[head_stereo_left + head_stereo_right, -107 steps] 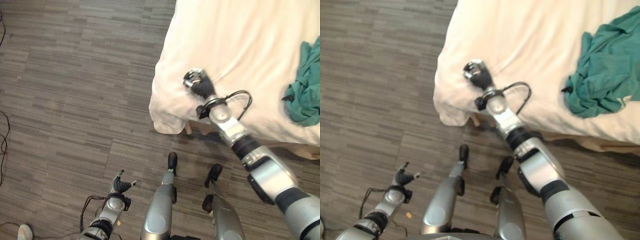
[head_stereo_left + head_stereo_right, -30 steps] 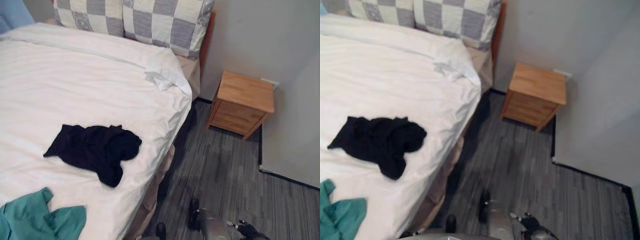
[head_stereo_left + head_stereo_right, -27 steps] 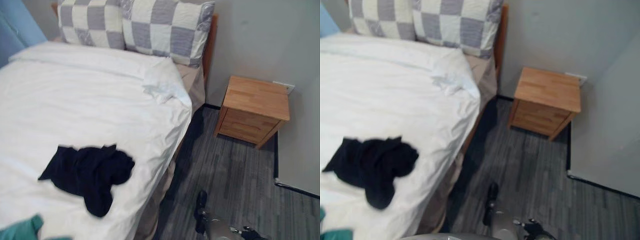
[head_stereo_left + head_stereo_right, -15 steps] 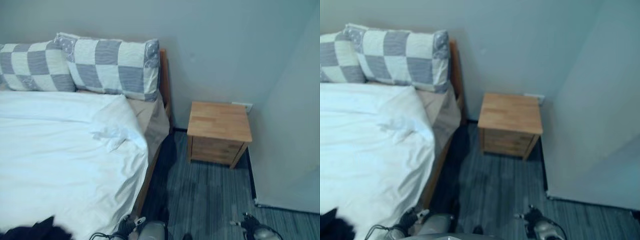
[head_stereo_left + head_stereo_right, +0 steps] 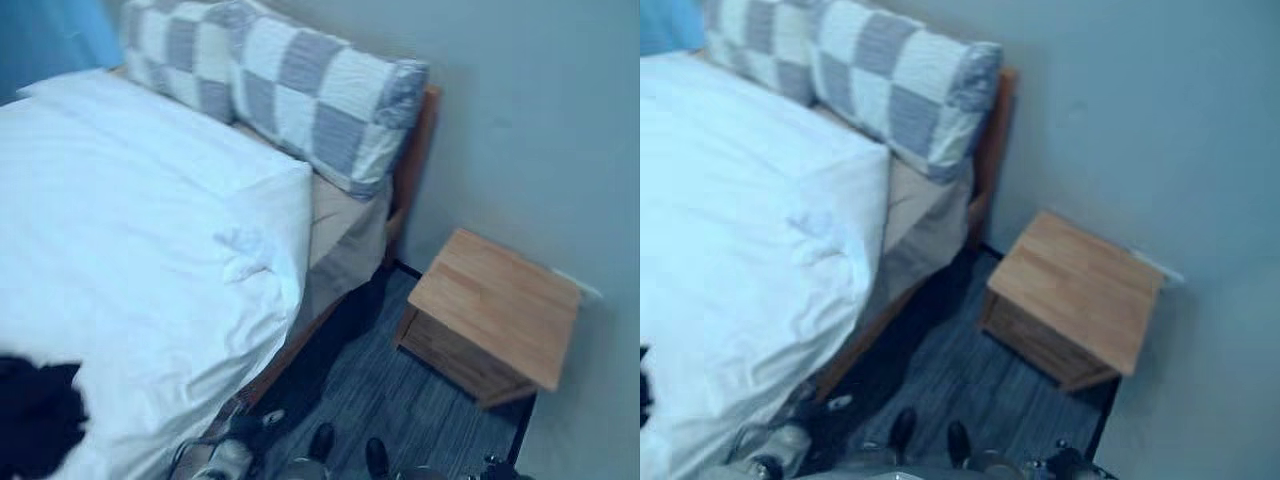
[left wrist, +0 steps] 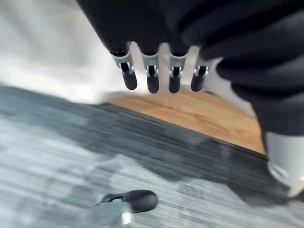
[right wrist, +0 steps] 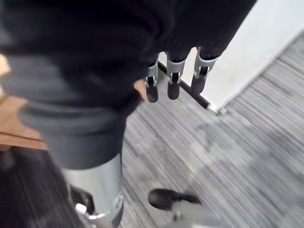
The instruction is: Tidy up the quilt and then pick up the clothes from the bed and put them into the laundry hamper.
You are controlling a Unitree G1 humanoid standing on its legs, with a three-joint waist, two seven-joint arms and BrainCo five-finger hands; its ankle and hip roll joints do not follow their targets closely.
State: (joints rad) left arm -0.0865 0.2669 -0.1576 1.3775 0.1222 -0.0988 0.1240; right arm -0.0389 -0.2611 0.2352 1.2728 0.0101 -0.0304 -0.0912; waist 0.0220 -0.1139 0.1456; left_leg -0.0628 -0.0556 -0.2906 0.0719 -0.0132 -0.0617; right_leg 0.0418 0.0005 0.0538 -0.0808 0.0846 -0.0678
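I'm seeing both hands hanging empty over the floor, left hand and right hand fingers straight; quilt lying rumpled left, nightstand right.

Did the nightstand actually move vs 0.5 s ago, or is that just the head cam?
Cannot tell of any real move. The nightstand keeps its place against the wall beside the bed frame; the whole picture has shifted, so the camera moved.

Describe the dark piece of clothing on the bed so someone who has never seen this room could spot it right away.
Start at the bed with checked pillows under a white quilt. Follow the quilt away from the pillows toward the foot end; the black garment lies crumpled there, the one dark thing on the white.
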